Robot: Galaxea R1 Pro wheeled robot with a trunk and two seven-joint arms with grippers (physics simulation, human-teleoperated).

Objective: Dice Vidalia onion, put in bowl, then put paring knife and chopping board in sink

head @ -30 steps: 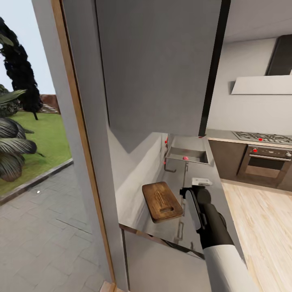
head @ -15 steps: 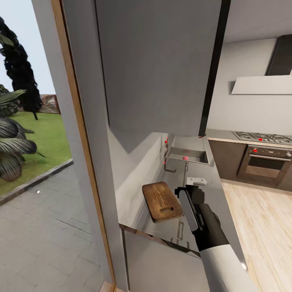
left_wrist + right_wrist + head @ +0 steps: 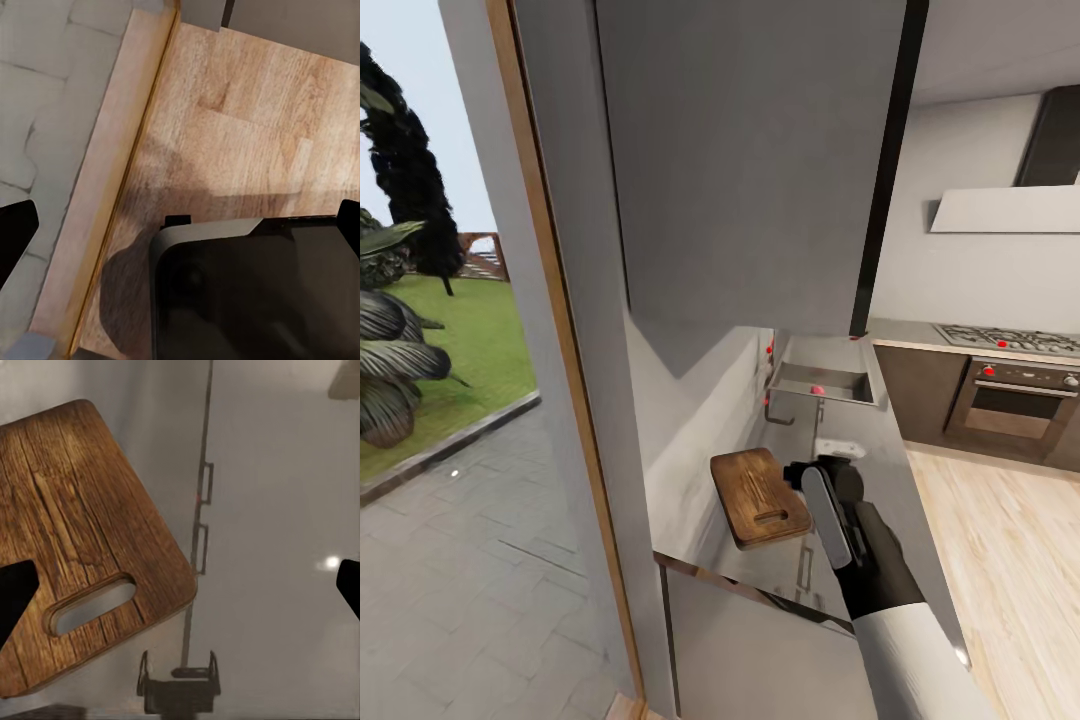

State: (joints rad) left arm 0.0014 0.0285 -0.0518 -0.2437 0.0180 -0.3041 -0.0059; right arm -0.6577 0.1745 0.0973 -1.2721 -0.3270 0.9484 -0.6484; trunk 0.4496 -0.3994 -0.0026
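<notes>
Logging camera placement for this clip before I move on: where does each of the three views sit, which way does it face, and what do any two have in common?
Head view: high on the robot, facing forward and down along the countertop toward the sink; the right arm shows, its right gripper beside the chopping board.
Left wrist view: facing down at the wood floor; dark fingertips at the edges, the robot's dark base below.
Right wrist view: above the counter, facing down; fingertips apart.
Shared: head and right wrist views both show the board's slot handle.

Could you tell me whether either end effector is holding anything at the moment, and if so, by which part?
Nothing is held. The right end effector hovers open above the countertop, beside the chopping board; the left end effector hangs open over the floor.
</notes>
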